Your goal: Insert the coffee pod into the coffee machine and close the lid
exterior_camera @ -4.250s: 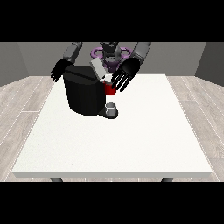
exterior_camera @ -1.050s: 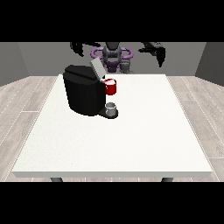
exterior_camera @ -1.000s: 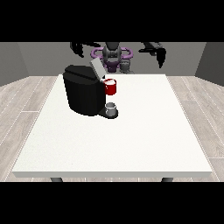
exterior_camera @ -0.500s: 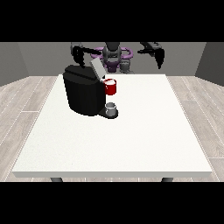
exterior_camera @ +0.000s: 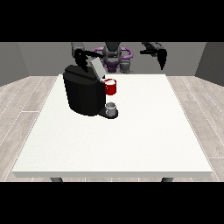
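Observation:
The black coffee machine (exterior_camera: 84, 93) stands on the white table (exterior_camera: 131, 140) at the far left. Its grey lid (exterior_camera: 97, 69) tilts up and back. A red thing at the machine (exterior_camera: 110, 87) sits at its front, and a small grey thing (exterior_camera: 111, 107) rests on its base below. The hand at the view's left (exterior_camera: 80, 58) hovers just behind the lid's upper end. The hand at the view's right (exterior_camera: 162, 58) hangs raised beyond the table's far edge, well away from the machine. The pod does not plainly show.
The robot's torso (exterior_camera: 113, 56) stands behind the table's far edge. The wide white tabletop stretches to the front and right of the machine. Wood floor surrounds the table.
The hand at the view's left has come in and down towards the lid's top. The hand at the view's right has turned to hang downward. The machine has not moved.

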